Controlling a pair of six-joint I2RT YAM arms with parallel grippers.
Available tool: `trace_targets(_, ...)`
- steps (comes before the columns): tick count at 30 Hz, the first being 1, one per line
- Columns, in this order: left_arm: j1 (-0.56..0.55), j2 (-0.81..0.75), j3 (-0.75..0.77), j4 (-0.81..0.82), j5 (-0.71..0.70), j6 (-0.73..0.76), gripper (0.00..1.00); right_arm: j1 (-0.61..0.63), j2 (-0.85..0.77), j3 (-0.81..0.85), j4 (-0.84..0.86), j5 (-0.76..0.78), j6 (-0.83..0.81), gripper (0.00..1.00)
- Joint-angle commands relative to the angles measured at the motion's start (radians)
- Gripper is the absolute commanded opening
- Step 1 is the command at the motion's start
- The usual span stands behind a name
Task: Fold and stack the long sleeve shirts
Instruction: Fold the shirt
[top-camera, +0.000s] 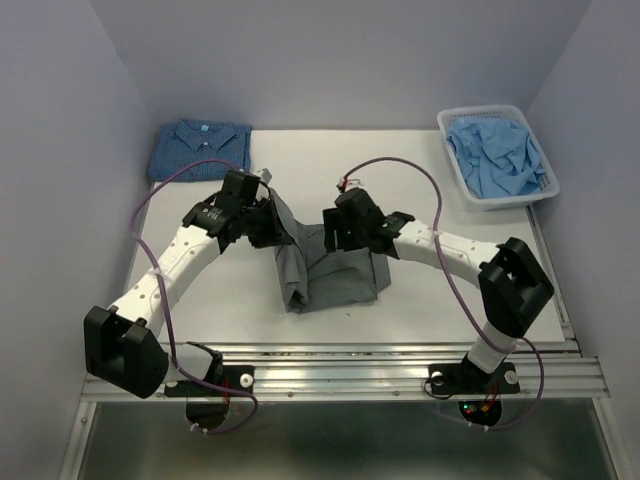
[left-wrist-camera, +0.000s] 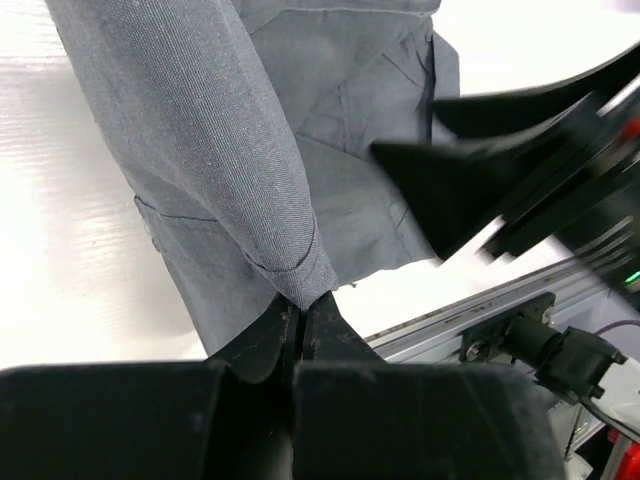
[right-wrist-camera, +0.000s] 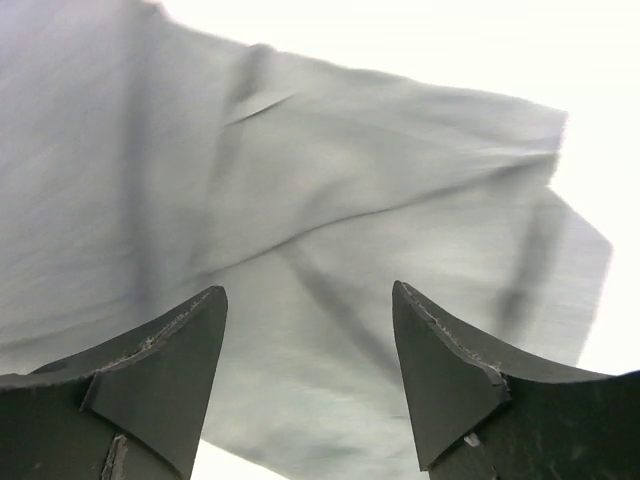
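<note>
While left pincer (left-wrist-camera: 300, 312) clamps grey shirt (left-wrist-camera: 200, 130), right pincer (right-wrist-camera: 308, 290) gapes, shirt blurred beyond.

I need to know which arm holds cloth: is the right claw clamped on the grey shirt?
No, the right claw stands open, its fingers wide apart and the grey shirt loose beyond them.

A white plastic basket (top-camera: 478, 110) sits at the far right corner of the counter (top-camera: 430, 310), heaped with crumpled pale blue cloth (top-camera: 497, 155). A metal rail (top-camera: 350, 375) runs along the counter's near edge.
</note>
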Motion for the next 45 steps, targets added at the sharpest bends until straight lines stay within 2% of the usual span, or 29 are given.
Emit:
trace_targets(1, -0.007, -0.017, 0.015, -0.006, -0.006, 0.052, 0.0, -0.091, -0.093, -0.054, -0.089, 0.108, 0.023, 0.72)
trace_targets(8, -0.026, 0.024, 0.045, -0.014, 0.011, 0.082, 0.0, -0.195, -0.149, -0.194, -0.095, 0.079, 0.011, 0.52)
trace_targets(9, -0.031, 0.032, 0.059, -0.014, 0.016, 0.084, 0.0, -0.195, -0.148, -0.199, -0.094, 0.08, 0.01, 0.44)
trace_targets(12, -0.065, 0.067, 0.09, -0.012, 0.024, 0.085, 0.0, -0.204, -0.111, -0.207, -0.091, 0.048, 0.011, 0.34)
trace_targets(17, -0.103, 0.127, 0.13, 0.0, 0.037, 0.081, 0.0, -0.213, -0.036, -0.222, -0.082, 0.07, 0.022, 0.27)
trace_targets(21, -0.129, 0.178, 0.191, 0.017, 0.05, 0.064, 0.0, -0.246, 0.013, -0.269, -0.025, 0.022, 0.01, 0.19)
trace_targets(29, -0.247, 0.389, 0.364, 0.047, 0.114, 0.078, 0.0, -0.265, 0.01, -0.361, 0.107, -0.106, 0.011, 0.18)
trace_targets(34, -0.316, 0.518, 0.479, 0.027, 0.149, 0.098, 0.0, -0.276, -0.01, -0.377, 0.116, -0.11, 0.028, 0.17)
trace_targets(45, -0.343, 0.699, 0.596, 0.043, 0.154, 0.064, 0.0, -0.295, -0.062, -0.403, 0.144, -0.168, 0.051, 0.18)
